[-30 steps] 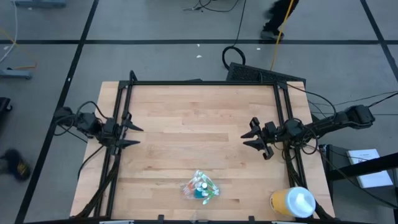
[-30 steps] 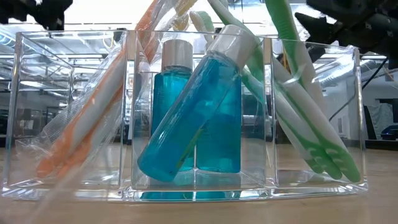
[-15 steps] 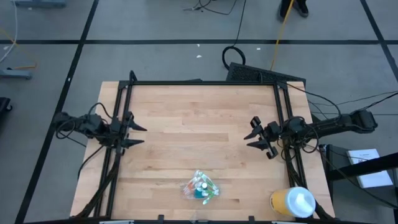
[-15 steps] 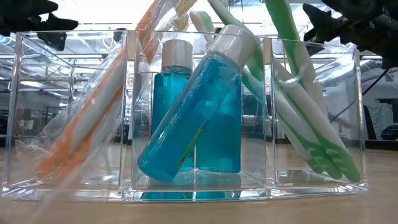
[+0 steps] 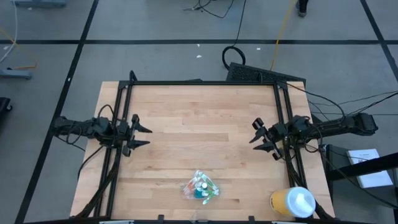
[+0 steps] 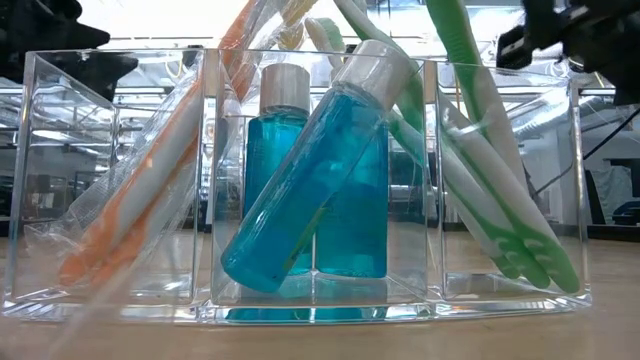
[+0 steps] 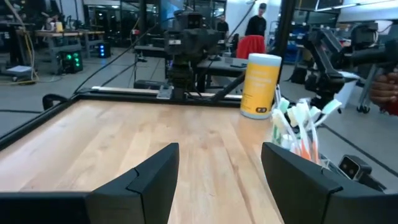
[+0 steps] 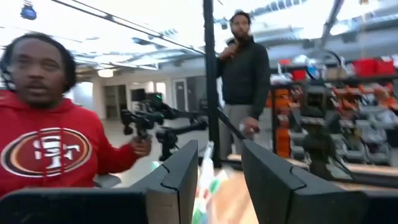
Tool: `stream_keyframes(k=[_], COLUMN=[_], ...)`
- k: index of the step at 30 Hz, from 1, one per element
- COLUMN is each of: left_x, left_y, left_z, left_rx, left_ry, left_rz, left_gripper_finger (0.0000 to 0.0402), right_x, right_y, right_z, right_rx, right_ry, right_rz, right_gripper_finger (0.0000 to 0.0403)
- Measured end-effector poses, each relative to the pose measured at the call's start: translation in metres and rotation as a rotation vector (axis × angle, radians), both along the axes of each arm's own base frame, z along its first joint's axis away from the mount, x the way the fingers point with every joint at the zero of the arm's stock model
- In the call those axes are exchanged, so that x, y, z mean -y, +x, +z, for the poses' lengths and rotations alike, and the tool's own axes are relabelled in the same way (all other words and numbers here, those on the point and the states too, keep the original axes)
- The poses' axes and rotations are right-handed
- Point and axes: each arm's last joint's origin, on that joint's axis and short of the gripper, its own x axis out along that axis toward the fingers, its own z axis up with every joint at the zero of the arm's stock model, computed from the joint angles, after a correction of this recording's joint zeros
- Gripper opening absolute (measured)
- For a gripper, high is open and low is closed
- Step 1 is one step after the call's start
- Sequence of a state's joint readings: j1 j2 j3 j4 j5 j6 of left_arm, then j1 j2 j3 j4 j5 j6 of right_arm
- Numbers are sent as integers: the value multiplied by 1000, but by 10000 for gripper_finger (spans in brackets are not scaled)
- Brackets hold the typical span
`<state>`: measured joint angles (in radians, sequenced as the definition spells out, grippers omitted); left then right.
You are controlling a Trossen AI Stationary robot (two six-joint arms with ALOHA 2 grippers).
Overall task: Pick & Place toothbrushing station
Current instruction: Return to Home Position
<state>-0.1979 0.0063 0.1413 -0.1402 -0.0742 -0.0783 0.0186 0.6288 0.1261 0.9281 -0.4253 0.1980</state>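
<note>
Clear rectangular plastic toothbrushing station [image 6: 470,285] sat loaded, well apart from both fingertip pairs, roughly between them. Left gripper [image 5: 147,137] and right gripper [image 5: 254,132] had fingers spread, pinching nothing. Risk: a low arm sweep could clip the protruding toothbrush handles [image 6: 455,50] and tip the light holder. Yellow white-lidded cup [image 5: 292,202], off to the side of the right fingers, looked equally exposed.

Light wooden table [image 5: 199,118] on a grey tiled floor [image 5: 155,59] with dark seams; a coiled black cable [image 5: 224,56] lies just beyond the table's far edge.
</note>
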Motion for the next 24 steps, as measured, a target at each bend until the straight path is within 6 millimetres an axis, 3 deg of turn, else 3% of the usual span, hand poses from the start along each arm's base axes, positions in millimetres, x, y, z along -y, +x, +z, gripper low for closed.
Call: stream_keyframes(k=[17, 24], left_x=[-10, -11], left_y=[0, 3], left_z=[-1, -9], left_rx=[-29, -38], left_ry=[-22, -44], left_rz=[18, 23], left_gripper_finger=[237, 237], right_x=[0, 3], right_y=[-29, -37], right_z=[7, 5], right_rx=[63, 45], right_ry=[-71, -47], right_rz=[-12, -109], right_gripper_finger=[114, 114])
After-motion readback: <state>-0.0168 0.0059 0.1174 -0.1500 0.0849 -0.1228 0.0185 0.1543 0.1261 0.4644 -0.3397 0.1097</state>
